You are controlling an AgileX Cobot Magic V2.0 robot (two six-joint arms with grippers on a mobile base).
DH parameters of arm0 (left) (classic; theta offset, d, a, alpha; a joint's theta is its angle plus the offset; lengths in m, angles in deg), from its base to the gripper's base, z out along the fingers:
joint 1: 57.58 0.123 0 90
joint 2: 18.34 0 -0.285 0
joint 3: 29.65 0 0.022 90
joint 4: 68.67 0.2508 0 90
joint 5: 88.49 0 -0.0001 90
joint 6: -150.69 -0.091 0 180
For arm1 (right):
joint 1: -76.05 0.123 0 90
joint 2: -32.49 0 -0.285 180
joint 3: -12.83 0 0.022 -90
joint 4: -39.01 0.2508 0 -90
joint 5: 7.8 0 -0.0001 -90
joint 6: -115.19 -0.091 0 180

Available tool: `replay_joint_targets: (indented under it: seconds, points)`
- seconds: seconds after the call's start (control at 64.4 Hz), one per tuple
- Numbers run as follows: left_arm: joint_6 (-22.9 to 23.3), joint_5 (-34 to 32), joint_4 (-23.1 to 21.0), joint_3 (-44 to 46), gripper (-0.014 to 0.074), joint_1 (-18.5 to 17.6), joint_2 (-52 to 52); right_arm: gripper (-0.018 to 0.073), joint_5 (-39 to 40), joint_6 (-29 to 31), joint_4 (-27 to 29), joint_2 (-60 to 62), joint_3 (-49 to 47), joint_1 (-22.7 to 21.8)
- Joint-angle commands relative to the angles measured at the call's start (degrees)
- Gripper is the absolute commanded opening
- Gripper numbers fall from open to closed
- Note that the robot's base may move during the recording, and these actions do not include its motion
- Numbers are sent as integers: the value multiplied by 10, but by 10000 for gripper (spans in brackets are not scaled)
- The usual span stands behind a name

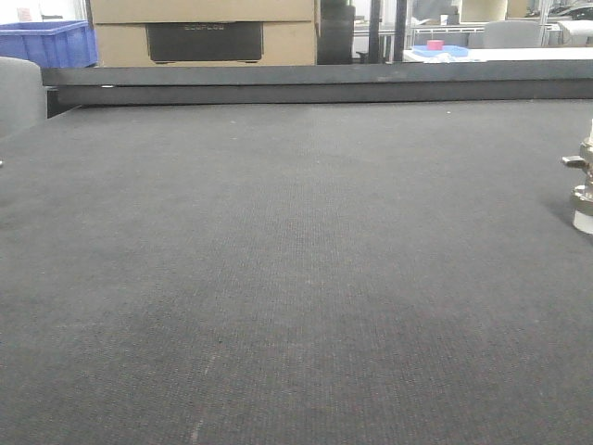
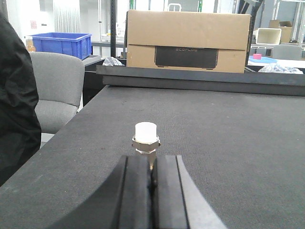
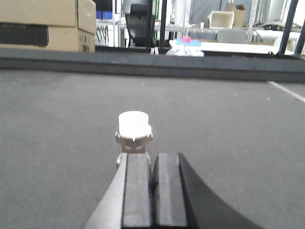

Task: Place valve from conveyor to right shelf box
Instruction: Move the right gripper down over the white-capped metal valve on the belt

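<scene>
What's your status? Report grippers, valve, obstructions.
Left gripper shut, right gripper shut. Valve upright on belt just past right tips, second valve past left; neither looks held. Nothing in the way.

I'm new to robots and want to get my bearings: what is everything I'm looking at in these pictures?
conveyor: one, dark grey, filling the foreground.
rail: one, black, along the conveyor's far edge.
valve: two, silvery with white caps, upright on the conveyor, one in each wrist view.
cardboard box: one, tan, behind the rail.
crate: one, blue, far left background.
chair: one, grey, left of the conveyor.
pink object: one, on a distant white table.
left gripper: one, black, fingers shut, just short of a valve.
right gripper: one, black, likewise.
</scene>
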Motion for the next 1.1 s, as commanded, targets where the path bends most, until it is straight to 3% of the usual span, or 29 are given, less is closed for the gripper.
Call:
replay_joint_targets:
  seconds: [0.0, 0.311, 0.373, 0.497, 0.574, 0.652, 0.761, 0.901, 0.994, 1.087]
  points:
    - [0, -16, -4, 1, -111, 0, 2, -162, 33, 1, -2, 2, 0, 0]
    - [0, -117, -4, 2, -111, 0, 2, -162, 109, 1, -2, 2, -4, 0]
    - [0, -96, -4, 37, -111, 0, 2, -162, 98, 1, -2, 2, -33, 0]
    - [0, -2, -4, 150, -111, 0, -28, -153, 1, 1, -1, 2, -135, 0]
    - [0, 86, -1, 230, -89, 0, -69, -81, -53, 1, -1, -9, -195, 0]
    - [0, 149, 3, 290, -2, 0, -118, 66, -82, 1, -1, -38, -242, 0]
    - [0, 214, 3, 369, 199, 0, -193, 320, -92, 1, -1, -95, -295, 0]
    - [0, 297, -4, 448, 460, 0, -282, 558, -107, 1, -1, -168, -336, 0]
    - [0, 357, -13, 492, 610, 0, -338, 568, -111, 1, -1, -213, -341, 0]
    - [0, 403, -14, 527, 599, -1, -372, 568, -119, 1, -1, -263, -362, 0]
